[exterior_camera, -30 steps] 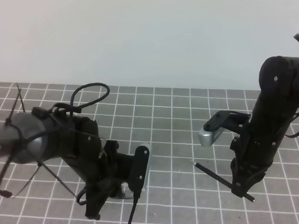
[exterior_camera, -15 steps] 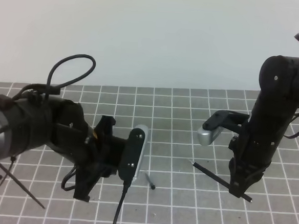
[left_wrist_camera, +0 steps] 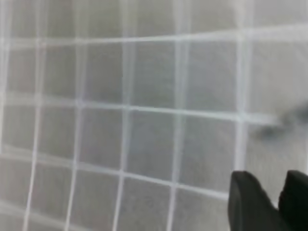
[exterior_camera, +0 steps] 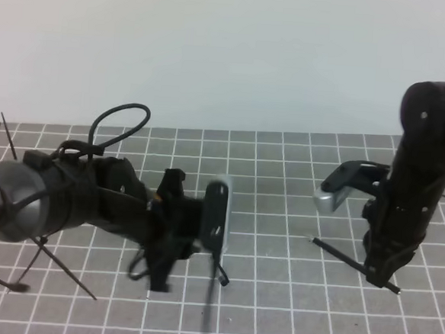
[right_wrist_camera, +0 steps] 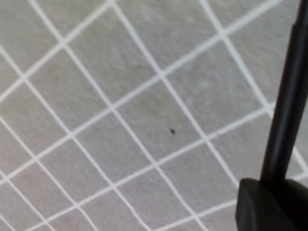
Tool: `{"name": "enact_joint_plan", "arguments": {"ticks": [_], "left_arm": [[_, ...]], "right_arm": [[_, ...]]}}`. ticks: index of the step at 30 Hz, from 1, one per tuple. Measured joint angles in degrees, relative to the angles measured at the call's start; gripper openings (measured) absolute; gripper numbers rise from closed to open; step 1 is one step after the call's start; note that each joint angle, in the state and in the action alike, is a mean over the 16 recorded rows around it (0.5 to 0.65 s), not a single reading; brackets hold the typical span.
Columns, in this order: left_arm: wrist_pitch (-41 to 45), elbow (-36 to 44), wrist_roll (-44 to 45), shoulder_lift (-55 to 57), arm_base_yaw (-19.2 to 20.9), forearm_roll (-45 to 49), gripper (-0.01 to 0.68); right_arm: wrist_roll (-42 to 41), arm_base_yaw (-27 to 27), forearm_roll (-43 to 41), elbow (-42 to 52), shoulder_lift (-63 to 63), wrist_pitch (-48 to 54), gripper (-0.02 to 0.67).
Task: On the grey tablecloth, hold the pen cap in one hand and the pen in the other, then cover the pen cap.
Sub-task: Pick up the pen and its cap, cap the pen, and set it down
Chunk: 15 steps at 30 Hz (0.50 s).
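Observation:
The pen (exterior_camera: 342, 256) is a slim black stick held aslant just above the grey tablecloth (exterior_camera: 282, 186). My right gripper (exterior_camera: 377, 276) is shut on its rear end, and the silver tip points left. In the right wrist view the pen (right_wrist_camera: 288, 101) rises from the dark fingers (right_wrist_camera: 269, 204). The pen cap (exterior_camera: 221, 273) lies on the cloth under the left wrist camera, free of both grippers. My left gripper (exterior_camera: 156, 283) hangs left of it. In the left wrist view its two fingertips (left_wrist_camera: 248, 204) stand slightly apart with nothing between them. A blurred dark smear (left_wrist_camera: 284, 122) beyond them may be the cap.
A black cable (exterior_camera: 211, 311) drops from the left wrist camera (exterior_camera: 217, 216) toward the front edge. Loose cable loops and zip-tie ends (exterior_camera: 118, 125) stick out of the left arm. A pale wall rises behind the cloth's far edge.
The left arm has lifted and swung right, and its fingers have parted slightly. The cap came into view on the cloth. The right arm has shifted right with the pen.

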Motion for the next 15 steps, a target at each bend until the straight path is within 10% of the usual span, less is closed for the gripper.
{"name": "enact_joint_plan", "arguments": {"ticks": [15], "left_arm": [[12.6, -11.1, -76.2, 2.3, 0.1, 5.3, 0.252]], "right_arm": [[2.1, -2.9, 1.9, 0.0, 0.0, 0.0, -0.004]]}}
